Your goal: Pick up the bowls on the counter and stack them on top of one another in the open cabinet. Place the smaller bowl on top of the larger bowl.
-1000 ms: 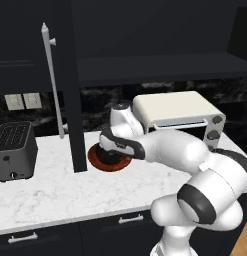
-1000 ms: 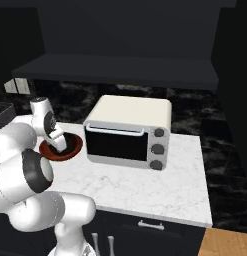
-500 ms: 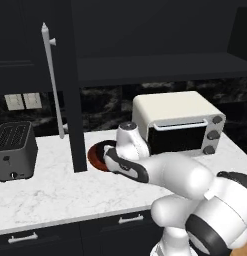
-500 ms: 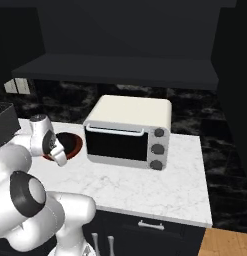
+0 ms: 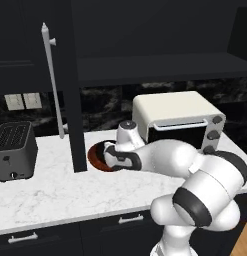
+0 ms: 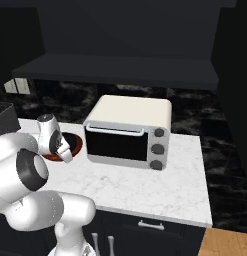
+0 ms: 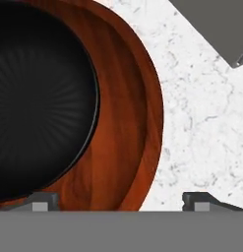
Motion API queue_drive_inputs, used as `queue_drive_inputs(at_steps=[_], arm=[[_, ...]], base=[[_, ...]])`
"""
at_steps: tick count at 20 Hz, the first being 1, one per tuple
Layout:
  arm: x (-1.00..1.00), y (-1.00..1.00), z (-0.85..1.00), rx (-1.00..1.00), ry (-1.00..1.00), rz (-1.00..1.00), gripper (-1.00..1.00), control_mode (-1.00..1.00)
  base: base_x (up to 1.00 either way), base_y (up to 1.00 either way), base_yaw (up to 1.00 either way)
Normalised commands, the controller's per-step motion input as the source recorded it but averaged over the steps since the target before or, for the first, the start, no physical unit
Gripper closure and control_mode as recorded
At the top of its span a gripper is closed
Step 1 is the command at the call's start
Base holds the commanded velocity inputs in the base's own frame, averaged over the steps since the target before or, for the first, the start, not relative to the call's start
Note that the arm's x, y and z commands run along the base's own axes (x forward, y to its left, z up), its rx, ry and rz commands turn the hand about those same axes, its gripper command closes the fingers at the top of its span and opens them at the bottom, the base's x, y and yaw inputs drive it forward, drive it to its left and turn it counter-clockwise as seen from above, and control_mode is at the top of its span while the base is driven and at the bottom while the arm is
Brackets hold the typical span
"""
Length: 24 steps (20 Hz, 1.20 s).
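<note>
Jaws spread wide: in the hand view the two tips sit far apart at the bottom, one over the wood-grain wall of the larger bowl (image 7: pixel 128 123), the other over bare counter (image 7: pixel 201 123), nothing between them but the bowl's rim. Judgement: the gripper (image 7: pixel 120 202) is set to straddle that rim, one finger inside and one outside, the usual way to take a wide shallow dish too broad to span.

The smaller bowl (image 7: pixel 39 98) rests inside the reddish-brown one, off-centre toward one wall, so the pair is already nested, but on the counter (image 5: pixel 55 190), not in the cabinet (image 5: pixel 160 67). A rim pinch may carry both at once; the black bowl could slide if the load tilts.

From the left base view the gripper (image 5: pixel 109 154) hangs low over the larger bowl (image 5: pixel 95 155), which sits just beside the open cabinet door (image 5: pixel 75 100) with its pale bar handle (image 5: pixel 51 80). Toaster oven (image 5: pixel 177 117) close on the other side, toaster (image 5: pixel 14 150) well apart. The shelf above is the goal; door edge and oven leave a narrow lift path.
</note>
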Motion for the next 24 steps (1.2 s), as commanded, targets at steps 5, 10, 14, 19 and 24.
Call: queue_drive_inputs(at_steps=[5,10,14,19,24], arm=[[0.01,0.13,-0.33,-0.04,0.00,0.00,-1.00,-1.00],[0.00,0.08,-0.25,-0.01,0.00,0.00,1.00,-1.00],[0.00,0.00,-0.05,0.00,0.00,0.00,1.00,-1.00],[-0.16,0.00,0.11,0.00,-0.09,0.00,1.00,-1.00],[-0.57,-0.04,0.65,0.00,-0.18,-0.07,1.00,-1.00]], base=[[0.00,0.00,0.00],[0.00,0.00,0.00],[0.00,0.00,0.00],[0.00,0.00,0.00],[0.00,0.00,0.00]])
